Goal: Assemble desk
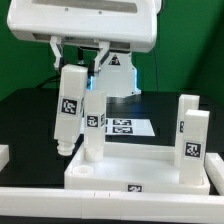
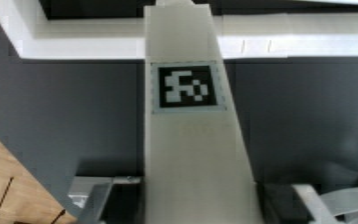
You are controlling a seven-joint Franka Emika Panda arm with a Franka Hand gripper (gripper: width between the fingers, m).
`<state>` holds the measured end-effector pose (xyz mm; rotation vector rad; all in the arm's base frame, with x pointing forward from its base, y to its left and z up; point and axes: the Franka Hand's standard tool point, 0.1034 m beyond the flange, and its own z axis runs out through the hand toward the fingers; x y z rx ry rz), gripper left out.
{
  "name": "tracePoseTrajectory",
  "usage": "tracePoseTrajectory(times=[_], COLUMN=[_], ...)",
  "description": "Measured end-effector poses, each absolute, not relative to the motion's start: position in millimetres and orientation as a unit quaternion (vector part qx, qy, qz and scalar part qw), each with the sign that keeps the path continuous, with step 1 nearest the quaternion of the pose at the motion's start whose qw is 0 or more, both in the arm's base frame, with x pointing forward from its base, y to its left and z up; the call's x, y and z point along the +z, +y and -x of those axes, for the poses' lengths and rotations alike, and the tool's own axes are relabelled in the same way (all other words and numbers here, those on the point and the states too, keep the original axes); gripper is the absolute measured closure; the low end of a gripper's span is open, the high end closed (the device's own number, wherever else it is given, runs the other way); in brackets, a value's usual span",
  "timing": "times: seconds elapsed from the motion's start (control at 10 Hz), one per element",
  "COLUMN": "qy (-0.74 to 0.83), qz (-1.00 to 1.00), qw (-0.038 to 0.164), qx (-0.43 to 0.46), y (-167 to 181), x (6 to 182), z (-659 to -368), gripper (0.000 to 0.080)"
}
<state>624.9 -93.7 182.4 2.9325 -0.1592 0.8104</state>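
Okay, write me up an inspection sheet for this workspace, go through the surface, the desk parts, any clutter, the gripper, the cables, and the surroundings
Surface: black table; the marker board lies flat on it behind the tabletop.
Job's things: white tabletop with raised rim lies flat. One leg stands in it towards the exterior view's left; two legs stand at its right end. A fourth leg is held tilted near the left corner, its lower end not seated.
Clutter: nothing seen.
Grippers: gripper shut on the held leg, tag facing the wrist camera.
Cables: black cables seen against the backdrop.
Surroundings: green backdrop; white rail along the front edge.
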Motion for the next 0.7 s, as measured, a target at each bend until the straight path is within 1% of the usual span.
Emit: tracePoseTrajectory(times=[0.1,0.5,0.6,0.7], qy=[-0.058,-0.05,-0.058,-0.068], qz=[-0.961,-0.963,-0.964,-0.964], qw=[0.045,0.048,0.045,0.034], qx=[0.265,0.26,0.254,0.254], y=[-93.1,-96.5,-107.6,-109.6], x=[181.7,178.3,175.4,173.9], z=[-624.9,-622.2,-616.8,-614.0], gripper=[0.0509,0.0509,0.0509,0.0509])
